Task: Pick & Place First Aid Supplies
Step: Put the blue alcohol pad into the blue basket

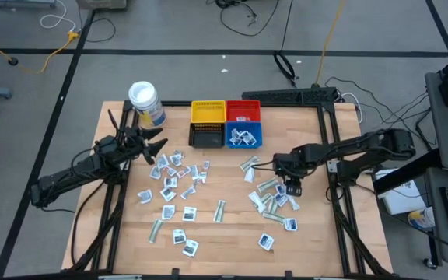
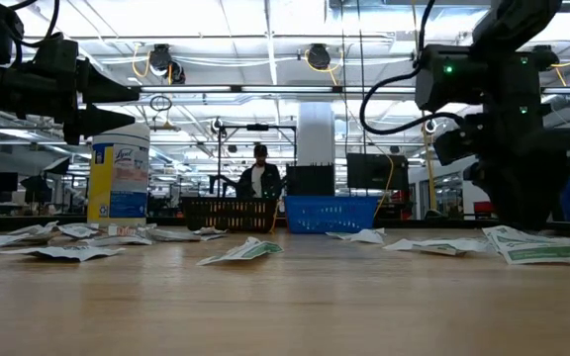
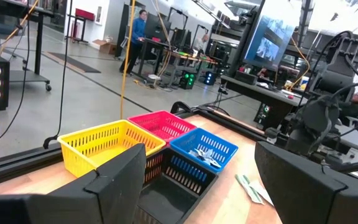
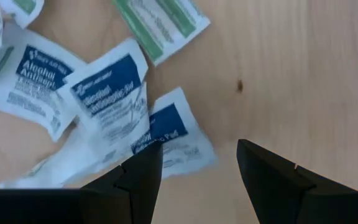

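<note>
The first aid supplies (image 1: 179,183) are small white packets and narrow green strips strewn over the wooden table, with a second cluster (image 1: 273,199) at the right. My right gripper (image 1: 292,187) hangs open over that right cluster and points down. In its wrist view the open fingers (image 4: 197,165) stand above blue-labelled packets (image 4: 110,93) that lie flat on the wood; one finger (image 4: 138,180) is over a packet's edge (image 4: 166,134). My left gripper (image 1: 152,148) waits open and level at the table's left, near the jar.
Yellow (image 1: 208,112), red (image 1: 243,110), black (image 1: 206,137) and blue (image 1: 244,135) bins stand together at the far middle; the blue one holds some packets. A white-lidded jar (image 1: 145,103) stands at the far left. A person (image 2: 259,178) stands in the room beyond.
</note>
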